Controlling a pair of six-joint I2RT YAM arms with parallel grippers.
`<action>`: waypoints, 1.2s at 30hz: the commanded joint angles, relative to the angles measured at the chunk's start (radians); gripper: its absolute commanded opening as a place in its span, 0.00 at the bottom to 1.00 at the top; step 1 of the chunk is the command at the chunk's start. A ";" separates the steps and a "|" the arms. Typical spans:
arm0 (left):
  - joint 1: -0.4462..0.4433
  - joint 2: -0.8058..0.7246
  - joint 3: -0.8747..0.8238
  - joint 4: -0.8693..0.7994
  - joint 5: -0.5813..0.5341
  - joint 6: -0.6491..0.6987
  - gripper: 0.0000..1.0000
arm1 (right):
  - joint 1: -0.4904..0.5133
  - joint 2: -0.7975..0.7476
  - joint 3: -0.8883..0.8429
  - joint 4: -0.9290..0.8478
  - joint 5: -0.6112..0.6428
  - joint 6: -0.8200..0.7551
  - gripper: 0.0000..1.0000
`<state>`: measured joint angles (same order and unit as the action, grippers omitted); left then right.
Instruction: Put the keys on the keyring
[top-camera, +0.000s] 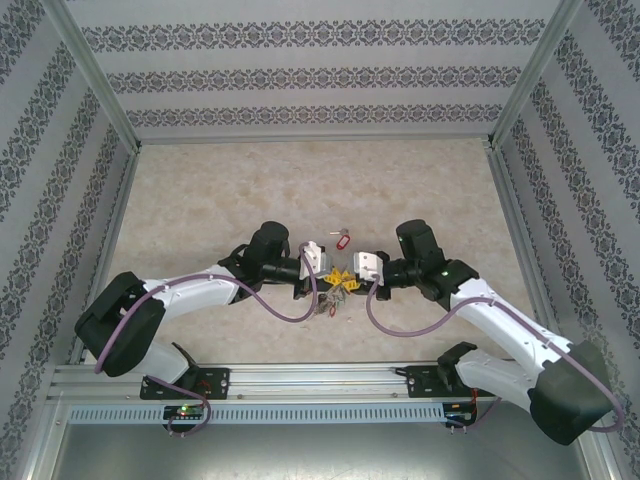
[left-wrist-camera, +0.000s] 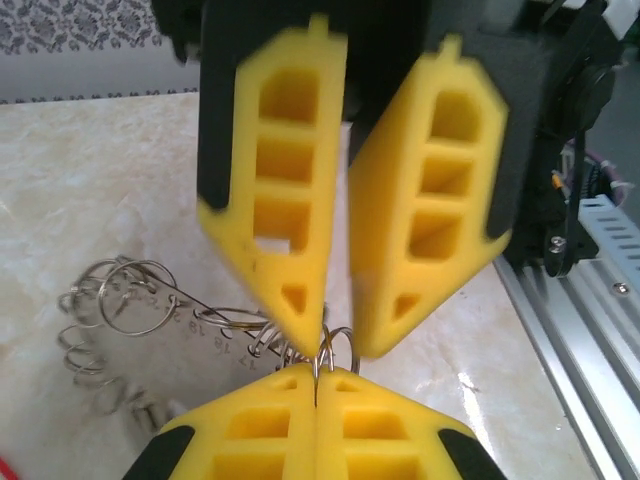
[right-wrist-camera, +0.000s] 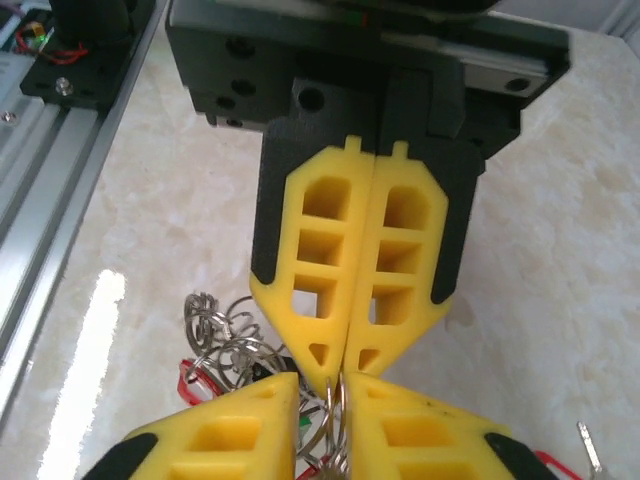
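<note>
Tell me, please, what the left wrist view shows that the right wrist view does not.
From the left wrist: the right gripper seen face-on, its jaws slightly apart, and the big wire loops of the keyring out to the left. From the right wrist: the left gripper face-on with jaws shut, a red tag among the loops, and a separate key at the lower right. Shared: the two grippers tip to tip above the marble table, with a thin loop of the keyring between them.

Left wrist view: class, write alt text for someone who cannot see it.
Two yellow end effectors meet tip to tip over a table: the left end effector, at the bottom, is shut on the wire of the keyring, and the right end effector, above, has its jaws slightly parted around it.
</note>
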<state>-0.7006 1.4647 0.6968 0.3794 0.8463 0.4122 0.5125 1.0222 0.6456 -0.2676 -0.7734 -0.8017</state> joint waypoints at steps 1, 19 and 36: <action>-0.008 -0.029 -0.019 0.052 -0.048 0.016 0.00 | -0.032 -0.080 -0.005 -0.089 -0.051 -0.032 0.25; -0.005 -0.009 -0.025 0.164 -0.010 -0.129 0.00 | -0.037 -0.097 -0.111 0.049 0.097 0.099 0.23; -0.005 0.065 -0.043 0.258 0.016 -0.181 0.00 | -0.015 -0.004 -0.133 0.132 0.221 0.165 0.21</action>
<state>-0.7002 1.5322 0.6540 0.5518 0.8154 0.2520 0.4835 1.0042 0.5278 -0.1707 -0.5907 -0.6586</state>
